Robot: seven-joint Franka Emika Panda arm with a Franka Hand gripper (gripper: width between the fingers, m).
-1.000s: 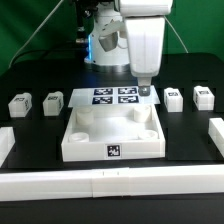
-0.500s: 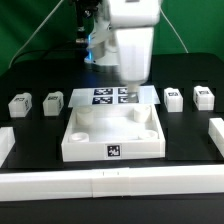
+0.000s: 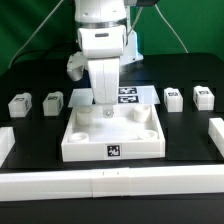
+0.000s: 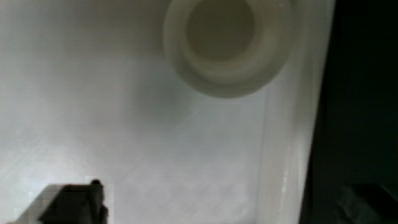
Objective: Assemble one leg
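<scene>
At the black tabletop's (image 3: 40, 135) middle, the end effector (image 3: 104, 112), its jaws open, hangs over a smooth white square tray (image 3: 85, 150) flanked by blocky legs (image 3: 20, 103).

arm (image 3: 100, 55): white, last link upright, pointing straight down
end effector (image 3: 103, 109): low, tips facing down
finger (image 4: 71, 205): one dark tip in wrist view; jaws open
</scene>
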